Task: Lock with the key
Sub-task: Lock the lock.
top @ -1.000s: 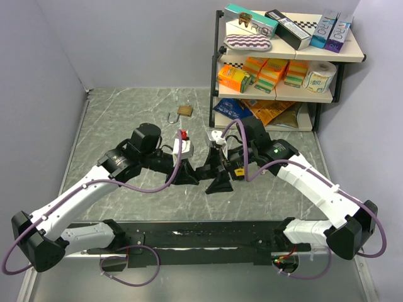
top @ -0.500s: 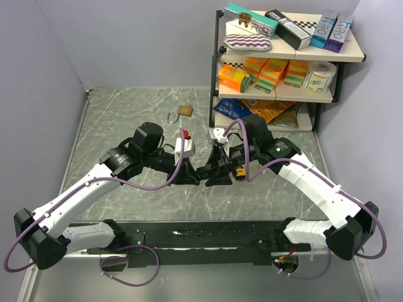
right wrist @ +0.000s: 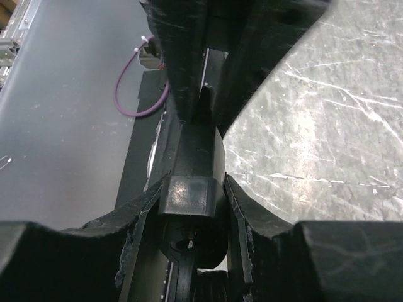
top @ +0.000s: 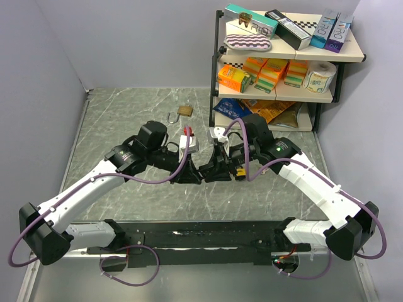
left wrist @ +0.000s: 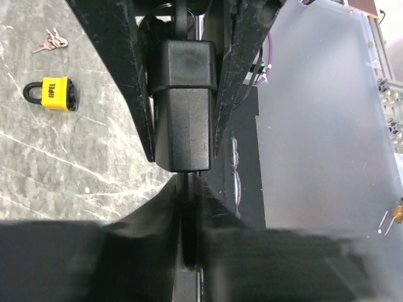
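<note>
Over mid-table (top: 119,113), at twelve o'clock from the arm bases, I see the black lock block (left wrist: 184,107) caught between both grippers. The right gripper (right wrist: 192,185) presses its jaws on the block's two sides, and the left gripper (left wrist: 189,194) is clenched on a thin stem (left wrist: 187,181) jutting from its end. A brass padlock (top: 184,111) lies at twelve o'clock beyond them, and my left wrist view shows a yellow padlock (left wrist: 53,93) with loose keys (left wrist: 50,41) just beside it.
</note>
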You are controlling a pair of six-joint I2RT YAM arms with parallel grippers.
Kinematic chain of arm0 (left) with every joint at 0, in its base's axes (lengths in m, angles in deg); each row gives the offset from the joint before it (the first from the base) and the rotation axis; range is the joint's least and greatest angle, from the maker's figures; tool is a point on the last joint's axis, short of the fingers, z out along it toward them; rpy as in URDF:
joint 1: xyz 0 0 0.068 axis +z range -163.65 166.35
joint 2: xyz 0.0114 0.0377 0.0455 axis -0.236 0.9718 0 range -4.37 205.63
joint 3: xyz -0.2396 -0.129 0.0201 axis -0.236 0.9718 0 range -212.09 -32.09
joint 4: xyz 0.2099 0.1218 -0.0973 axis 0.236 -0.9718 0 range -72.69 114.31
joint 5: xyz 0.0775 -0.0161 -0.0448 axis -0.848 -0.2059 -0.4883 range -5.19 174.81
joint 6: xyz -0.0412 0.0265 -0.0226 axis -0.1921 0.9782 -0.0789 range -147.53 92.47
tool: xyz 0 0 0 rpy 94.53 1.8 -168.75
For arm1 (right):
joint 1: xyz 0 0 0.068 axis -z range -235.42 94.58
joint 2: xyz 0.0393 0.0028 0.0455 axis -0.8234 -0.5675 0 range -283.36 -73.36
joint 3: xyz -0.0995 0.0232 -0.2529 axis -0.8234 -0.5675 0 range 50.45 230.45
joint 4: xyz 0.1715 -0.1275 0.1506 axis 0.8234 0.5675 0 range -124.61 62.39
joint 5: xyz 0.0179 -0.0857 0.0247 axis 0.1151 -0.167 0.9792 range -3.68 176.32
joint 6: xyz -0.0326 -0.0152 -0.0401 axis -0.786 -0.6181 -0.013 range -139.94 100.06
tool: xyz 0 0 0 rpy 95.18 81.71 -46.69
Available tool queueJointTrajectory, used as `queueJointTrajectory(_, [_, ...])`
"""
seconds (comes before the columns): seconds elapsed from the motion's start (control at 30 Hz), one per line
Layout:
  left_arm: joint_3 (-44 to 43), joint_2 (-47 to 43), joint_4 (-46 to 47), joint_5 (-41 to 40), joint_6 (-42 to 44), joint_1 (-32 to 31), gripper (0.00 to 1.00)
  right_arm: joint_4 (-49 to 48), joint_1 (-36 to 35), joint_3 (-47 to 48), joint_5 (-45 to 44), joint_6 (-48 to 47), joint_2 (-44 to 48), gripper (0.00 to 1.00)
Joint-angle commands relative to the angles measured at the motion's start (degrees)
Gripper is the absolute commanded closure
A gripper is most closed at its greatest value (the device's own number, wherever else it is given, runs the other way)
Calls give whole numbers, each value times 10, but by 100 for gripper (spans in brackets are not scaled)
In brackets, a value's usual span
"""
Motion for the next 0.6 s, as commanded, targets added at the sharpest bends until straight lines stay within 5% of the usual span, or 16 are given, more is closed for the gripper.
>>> queueJointTrajectory(0.0, [-29,-19,30,12,5,8,64,-37,6,4,24,17,19,100])
queueJointTrajectory(0.1, [-16,-36,5,11,28,30,41,-64,18,-4,38,53,25,100])
queueJointTrajectory(0.57, [49,-80,51,16,4,60,43,-133,26,-18,72,127,34,100])
